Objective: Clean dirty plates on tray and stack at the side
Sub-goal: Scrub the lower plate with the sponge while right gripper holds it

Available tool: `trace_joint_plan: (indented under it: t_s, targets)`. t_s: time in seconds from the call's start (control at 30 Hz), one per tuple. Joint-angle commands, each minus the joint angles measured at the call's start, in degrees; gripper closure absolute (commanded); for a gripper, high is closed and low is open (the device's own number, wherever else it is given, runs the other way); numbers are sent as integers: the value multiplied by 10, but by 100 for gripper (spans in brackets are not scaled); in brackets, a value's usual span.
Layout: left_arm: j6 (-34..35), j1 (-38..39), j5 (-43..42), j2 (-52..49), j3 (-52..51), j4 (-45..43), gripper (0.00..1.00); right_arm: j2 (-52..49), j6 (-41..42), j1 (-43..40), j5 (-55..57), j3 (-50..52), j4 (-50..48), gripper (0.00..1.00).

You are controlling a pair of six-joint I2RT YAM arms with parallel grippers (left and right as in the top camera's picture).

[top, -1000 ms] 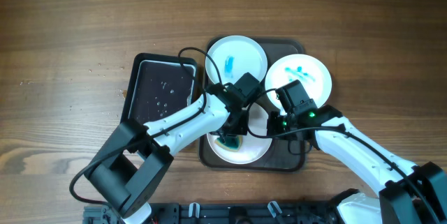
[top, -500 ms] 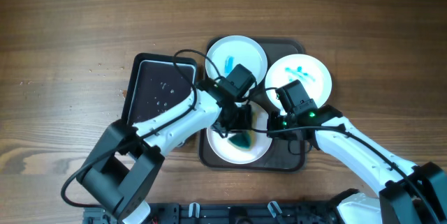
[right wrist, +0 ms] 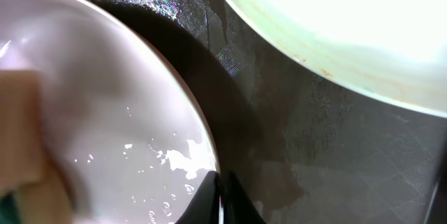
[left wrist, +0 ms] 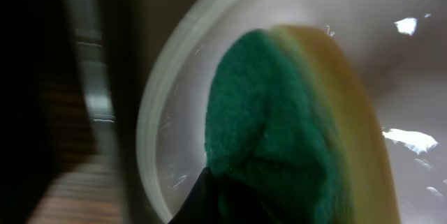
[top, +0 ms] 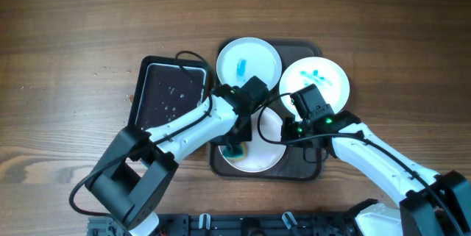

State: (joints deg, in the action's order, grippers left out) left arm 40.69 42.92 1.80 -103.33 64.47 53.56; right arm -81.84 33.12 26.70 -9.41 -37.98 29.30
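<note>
Closely, left gripper (top: pixel 238 145) holds sponge (left wrist: pixel 279 133) at plate (top: pixel 262 161) rim; right gripper (right wrist: pixel 220 199) pinches rim.

Sponge (top: pixel 234 148) back at plate (top: pixel 259 159) left side.

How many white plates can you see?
3. Far plate, blue-smeared, at the tray's back left; right plate, also smeared, at its right edge; near plate in front, partly covered. No others show.

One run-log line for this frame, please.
step: wipe | left gripper: shut on sponge, on front plate | right gripper: shut on front plate rim | back plate, right plate: blue smears
</note>
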Motion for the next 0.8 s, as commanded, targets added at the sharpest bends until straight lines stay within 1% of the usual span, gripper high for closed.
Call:
trace_joint_plan:
  t_s: [0.0, 0.07, 0.13, 0.27, 0.33, 0.43, 0.57, 0.77]
  targets:
    - [21, -40, 124, -14, -9, 15, 96, 6, 1, -3, 17, -10, -1, 96]
    - [-8, -43, 80, -14, -9, -16, 96, 6, 1, -3, 17, -10, -1, 96]
    - [-34, -39, 4, -14, -9, -64, 96, 6, 1, -3, 17, -10, -1, 96]
    - [-34, -17, -146, -15, -9, -155, 96, 6, 1, -3, 17, -10, -1, 96]
    - [-33, 1, -196, -15, -9, -188, 96, 6, 1, -3, 17, -10, -1, 96]
    - [-20, 26, -204, -15, -9, -211, 96, 6, 0, -3, 17, -10, -1, 96]
    - [-10, 47, -205, -16, -9, -212, 96, 6, 0, -3, 17, -10, -1, 96]
    - [-9, 52, -193, -29, -9, -205, 96, 6, 0, -3, 17, -10, 0, 96]
